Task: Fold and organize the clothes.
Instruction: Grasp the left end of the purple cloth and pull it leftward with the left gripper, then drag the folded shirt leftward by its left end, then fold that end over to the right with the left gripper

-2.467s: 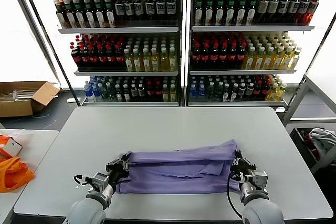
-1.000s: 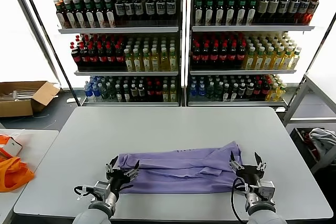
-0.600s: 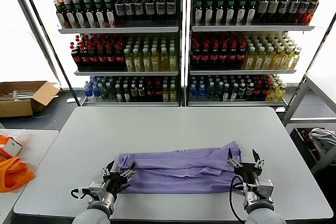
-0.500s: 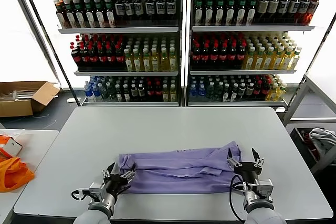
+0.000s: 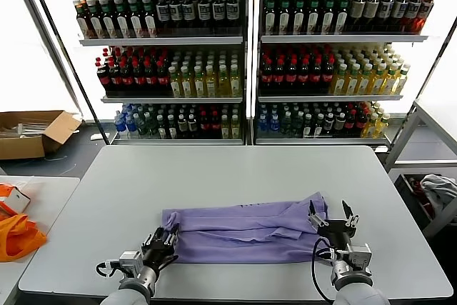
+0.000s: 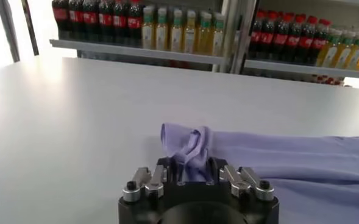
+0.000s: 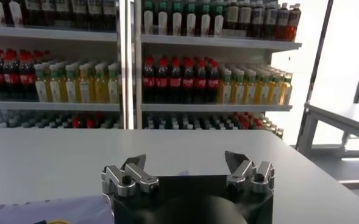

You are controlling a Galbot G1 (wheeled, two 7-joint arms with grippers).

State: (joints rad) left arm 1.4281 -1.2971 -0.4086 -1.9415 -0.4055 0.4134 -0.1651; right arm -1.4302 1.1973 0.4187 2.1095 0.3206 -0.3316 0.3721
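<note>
Pinching the T-shirt [image 5: 246,228] corner on the worktop [image 5: 235,169] with my left end effector [image 5: 161,242], I'd seat it deeper before lifting, right end effector [image 5: 332,216] spread wide beside the other end

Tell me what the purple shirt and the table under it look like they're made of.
The purple shirt looks like thin, soft, matte knit fabric, maybe cotton: it creases, and its corner bunches in the left tool. The table looks like smooth grey laminate or painted board, faintly glossy; which one is unclear.
</note>
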